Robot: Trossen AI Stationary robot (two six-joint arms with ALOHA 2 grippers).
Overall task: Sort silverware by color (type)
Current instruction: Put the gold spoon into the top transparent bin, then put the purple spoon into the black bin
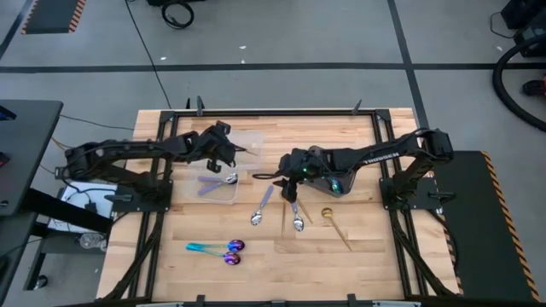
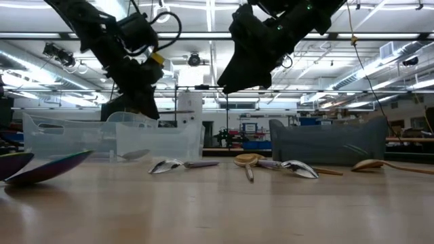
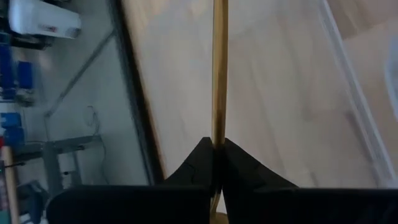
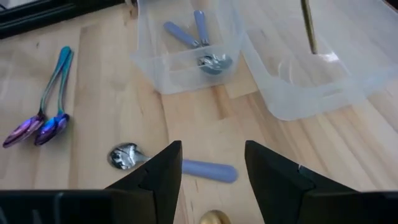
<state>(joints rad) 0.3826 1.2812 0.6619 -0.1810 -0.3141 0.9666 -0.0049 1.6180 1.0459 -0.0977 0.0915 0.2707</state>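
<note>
Sorting is partly complete: silver spoons (image 4: 202, 43) lie in one clear container (image 4: 186, 81), the left gripper (image 3: 217, 152) clamps a gold spoon (image 3: 219, 68) above the second container (image 4: 311, 87), and the right gripper (image 4: 211, 165), fingers spread and empty, hovers over loose spoons (image 1: 277, 209) on the table (image 1: 375, 264).

Pale wood table (image 1: 367, 256). Clear plastic containers (image 4: 186, 62). Iridescent blue-purple spoons (image 4: 37, 127) with teal handles. Shiny silver spoon (image 4: 124, 155) with lavender handle. Gold spoon (image 3: 219, 68). Black grippers (image 4: 208, 168). Dark grey bin (image 2: 329, 144).
</note>
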